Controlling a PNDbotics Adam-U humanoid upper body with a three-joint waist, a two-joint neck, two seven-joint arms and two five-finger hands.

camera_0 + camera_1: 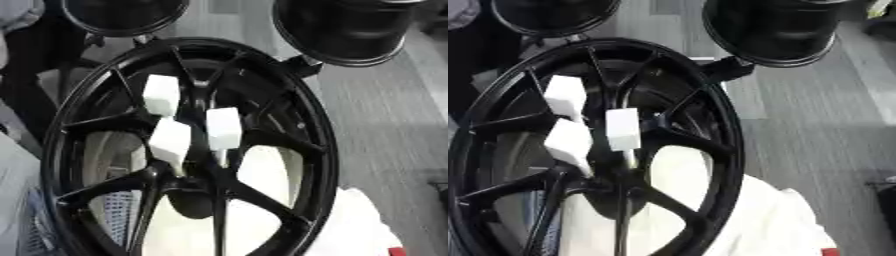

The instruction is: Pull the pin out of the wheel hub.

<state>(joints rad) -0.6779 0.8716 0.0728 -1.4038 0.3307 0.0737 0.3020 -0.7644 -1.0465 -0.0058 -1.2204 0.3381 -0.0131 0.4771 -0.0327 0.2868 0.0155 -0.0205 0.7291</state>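
Observation:
A black spoked wheel [317,125] fills the middle of both views, its hub [194,125] near the centre. Three white block-headed pins stick out of the hub area: one at the upper left [161,94], one at the right [223,128] and one at the lower left [170,140]. A thin stem shows below the right pin's head. Neither of my hands shows in either view, and nothing touches the pins.
Two more black round wheels stand behind, one at the top right [346,30] and one at the top left [122,17]. A white cloth [359,225] lies under the wheel at the lower right. Grey floor [389,125] runs along the right side.

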